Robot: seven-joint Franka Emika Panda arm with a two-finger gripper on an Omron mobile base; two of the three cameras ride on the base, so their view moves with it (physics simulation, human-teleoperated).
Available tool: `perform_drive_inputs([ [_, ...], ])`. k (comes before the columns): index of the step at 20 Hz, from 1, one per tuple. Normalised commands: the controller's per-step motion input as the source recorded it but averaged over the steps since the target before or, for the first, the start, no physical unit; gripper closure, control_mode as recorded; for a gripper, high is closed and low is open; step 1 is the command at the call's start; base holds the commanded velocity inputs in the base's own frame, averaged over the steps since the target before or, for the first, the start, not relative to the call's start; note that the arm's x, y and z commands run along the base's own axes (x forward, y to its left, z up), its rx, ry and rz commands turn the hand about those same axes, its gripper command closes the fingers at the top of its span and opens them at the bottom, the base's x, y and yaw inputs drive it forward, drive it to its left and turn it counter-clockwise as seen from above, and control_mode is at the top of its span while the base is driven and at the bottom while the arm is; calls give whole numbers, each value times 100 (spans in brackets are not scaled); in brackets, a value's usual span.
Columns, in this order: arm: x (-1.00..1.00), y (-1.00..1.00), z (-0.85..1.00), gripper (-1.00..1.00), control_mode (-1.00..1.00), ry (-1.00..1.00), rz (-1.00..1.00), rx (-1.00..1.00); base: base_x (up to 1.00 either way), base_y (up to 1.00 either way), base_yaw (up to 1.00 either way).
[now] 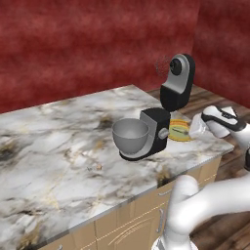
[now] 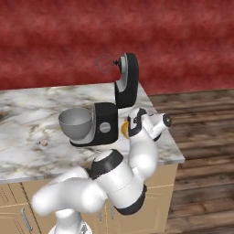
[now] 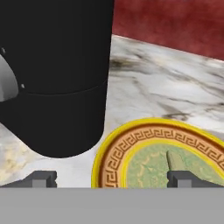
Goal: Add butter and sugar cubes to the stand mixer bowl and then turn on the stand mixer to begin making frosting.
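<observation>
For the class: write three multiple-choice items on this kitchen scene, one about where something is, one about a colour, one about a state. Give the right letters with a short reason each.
1. Where does the stand mixer bowl sit?
A. on the stand mixer's base
B. on the wooden floor
C. on the plate

2. What colour is the outer rim of the plate?
A. blue
B. yellow
C. white

3. How does the head of the stand mixer stand?
A. lowered into the bowl
B. taken off and lying on the counter
C. tilted up, clear of the bowl

Answers:
1 A: in both base views the grey bowl rests on the black base, in front of the column.
2 B: the hand view shows a bright yellow edge around a patterned orange band.
3 C: the head rises well above the column, whisk in the air.
</observation>
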Motion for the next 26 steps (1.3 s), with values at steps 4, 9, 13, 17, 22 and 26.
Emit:
perform_drive_inputs([
  [4, 47, 0, -26, -100, -100, 0, 0, 0, 0, 0, 0],
  [9, 45, -5, -22, -100, -100, 0, 0, 0, 0, 0, 0],
  [13, 42, -23, -21, -100, -100, 0, 0, 0, 0, 0, 0],
  [17, 36, -32, -15, -100, -100, 0, 0, 0, 0, 0, 0],
  [22, 29, -21, -17, -100, -100, 1, 0, 0, 0, 0, 0],
  [26, 22, -5, -21, -100, -100, 4, 0, 0, 0, 0, 0],
])
